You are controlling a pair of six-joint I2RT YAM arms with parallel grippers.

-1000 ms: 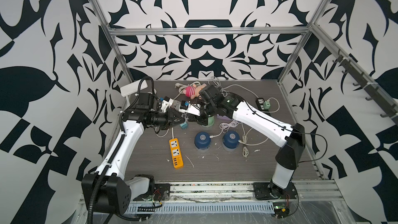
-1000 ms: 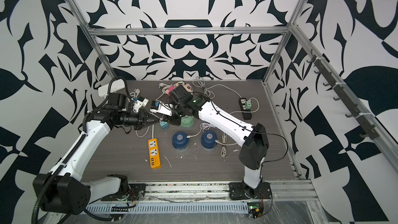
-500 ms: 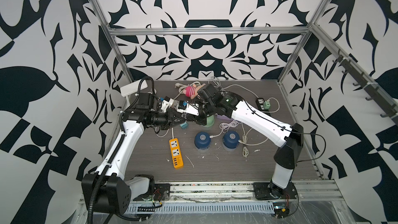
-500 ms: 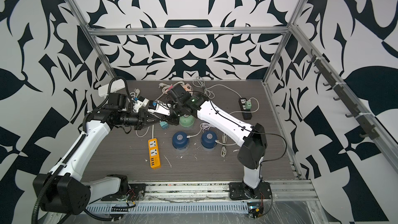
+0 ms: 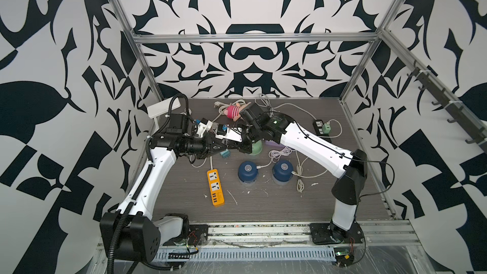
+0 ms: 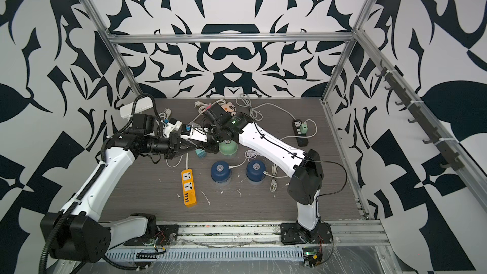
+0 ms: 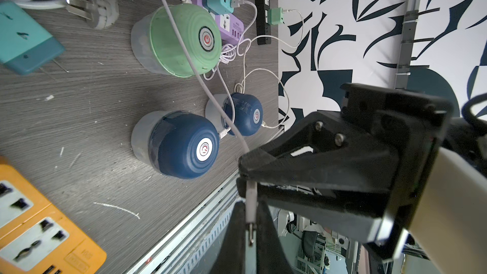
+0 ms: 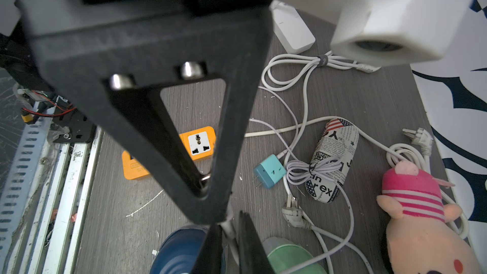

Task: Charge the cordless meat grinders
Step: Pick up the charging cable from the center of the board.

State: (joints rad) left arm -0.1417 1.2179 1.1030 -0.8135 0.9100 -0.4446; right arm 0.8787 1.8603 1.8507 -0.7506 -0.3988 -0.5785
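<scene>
The left claw [image 7: 249,202] is clenched on a white cable [image 7: 251,196], the right claw [image 8: 229,222] sits round it too, whether gripping I can't tell, with the green grinder [image 5: 255,148] just right of them and the blue grinders [image 5: 247,171] [image 5: 282,168] nearer.

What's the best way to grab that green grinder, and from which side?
Probably from straight above, with the jaws closing across the green grinder's round dome, below its silver button. It stands upright on its clear cup, and the purple strip sits close beside it, so a sideways approach looks cramped.
</scene>
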